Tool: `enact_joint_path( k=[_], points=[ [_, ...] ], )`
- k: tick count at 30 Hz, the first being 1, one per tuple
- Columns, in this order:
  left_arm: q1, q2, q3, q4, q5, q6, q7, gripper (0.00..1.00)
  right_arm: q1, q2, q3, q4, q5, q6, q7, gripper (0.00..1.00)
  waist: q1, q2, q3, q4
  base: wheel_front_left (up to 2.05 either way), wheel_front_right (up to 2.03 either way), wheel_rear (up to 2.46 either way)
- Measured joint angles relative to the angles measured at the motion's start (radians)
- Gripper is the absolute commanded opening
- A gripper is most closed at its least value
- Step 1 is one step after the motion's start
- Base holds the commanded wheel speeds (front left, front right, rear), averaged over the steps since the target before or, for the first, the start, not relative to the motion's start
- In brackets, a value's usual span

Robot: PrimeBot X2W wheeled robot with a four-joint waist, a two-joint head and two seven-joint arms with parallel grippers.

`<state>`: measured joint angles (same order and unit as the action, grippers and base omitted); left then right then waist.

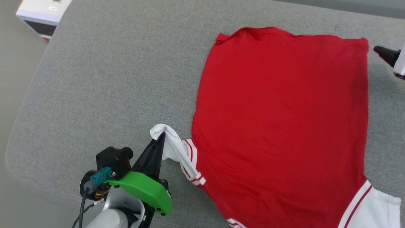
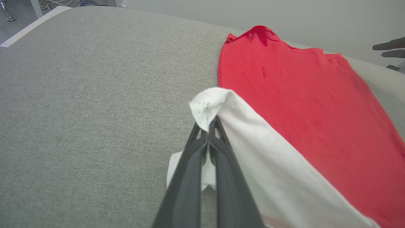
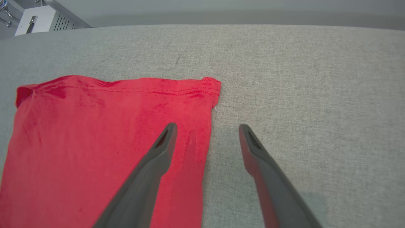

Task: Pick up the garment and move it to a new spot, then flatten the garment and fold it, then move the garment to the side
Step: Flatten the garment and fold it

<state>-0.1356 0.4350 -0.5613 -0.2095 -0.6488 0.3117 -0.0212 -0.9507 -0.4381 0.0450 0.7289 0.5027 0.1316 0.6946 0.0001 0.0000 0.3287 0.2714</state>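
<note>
The garment (image 1: 281, 126), a red shirt with white sleeves, lies spread on the grey cushion (image 1: 110, 79), hem toward the far side. My left gripper (image 1: 162, 136) is shut on the tip of the white left sleeve (image 2: 221, 104), which is lifted and pulled out to the left. In the left wrist view the sleeve drapes over the closed fingers (image 2: 202, 164). My right gripper (image 3: 207, 126) is open, its fingers straddling the garment's (image 3: 104, 133) far right edge near the hem corner (image 3: 212, 87). A dark tip of it shows at the head view's right edge (image 1: 384, 53).
The grey cushion has wide bare fabric to the left of the garment (image 2: 79, 110) and to the right of the hem (image 3: 316, 95). A white box-shaped device (image 1: 42, 14) stands on the floor beyond the far left corner.
</note>
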Motion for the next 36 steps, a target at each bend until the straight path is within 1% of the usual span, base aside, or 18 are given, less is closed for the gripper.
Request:
enact_joint_path(
  k=[3,6,10,16,17,18,19,26,30,36],
  points=[
    [-0.02,-0.007,-0.008,-0.002,0.007,-0.005,-0.004,0.0,-0.066,-0.005,0.011,0.026,-0.019,0.0,0.022,1.0,0.0,0.0,0.039,0.02,0.0,0.0,0.0],
    [-0.039,-0.027,-0.014,0.002,0.01,-0.01,-0.015,0.0,-0.134,-0.007,0.027,0.049,-0.038,0.0,0.032,1.0,0.0001,0.0,0.085,0.038,0.0,0.0,0.0],
    [-0.061,-0.044,-0.018,0.022,0.01,-0.027,-0.033,0.0,-0.18,-0.008,0.048,0.082,-0.05,0.0,0.04,1.0,0.0001,0.0,0.139,0.056,0.0,0.0,0.0],
    [-0.083,-0.066,-0.021,0.071,0.01,-0.044,-0.062,0.0,-0.208,-0.011,0.089,0.141,-0.058,0.0,0.156,1.0,0.0,0.0,0.204,0.079,0.0,0.0,0.0],
    [-0.084,-0.067,-0.02,0.076,0.01,-0.045,-0.062,0.0,-0.216,-0.012,0.093,0.145,-0.058,0.0,0.172,0.92,0.0,0.0,0.209,0.083,0.0,0.0,0.0],
    [-0.087,-0.068,-0.02,0.079,0.01,-0.045,-0.063,0.0,-0.222,-0.012,0.092,0.15,-0.058,0.0,0.182,0.45,0.0,0.0,0.212,0.086,0.0,0.0,0.0],
    [-0.09,-0.069,-0.02,0.081,0.01,-0.047,-0.063,0.0,-0.224,-0.012,0.093,0.152,-0.058,0.0,0.187,0.0,-0.0001,0.0,0.213,0.088,0.0,0.0,0.0],
    [-0.095,-0.073,-0.021,0.098,0.007,-0.054,-0.071,0.0,-0.23,-0.031,0.088,0.17,-0.058,0.0,0.197,0.0,0.0,0.0,0.206,0.093,0.0,0.0,0.0],
    [-0.094,-0.073,-0.019,0.109,-0.004,-0.053,-0.072,0.0,-0.225,-0.04,0.09,0.173,-0.059,0.0,0.17,0.0,0.0,0.0,0.184,0.091,0.0,0.0,0.0],
    [-0.063,-0.057,-0.003,0.135,-0.023,-0.042,-0.072,0.0,-0.158,-0.052,0.111,0.156,-0.056,0.0,0.119,0.0,0.0,0.0,0.118,0.076,0.0,0.0,0.0]
  ],
)
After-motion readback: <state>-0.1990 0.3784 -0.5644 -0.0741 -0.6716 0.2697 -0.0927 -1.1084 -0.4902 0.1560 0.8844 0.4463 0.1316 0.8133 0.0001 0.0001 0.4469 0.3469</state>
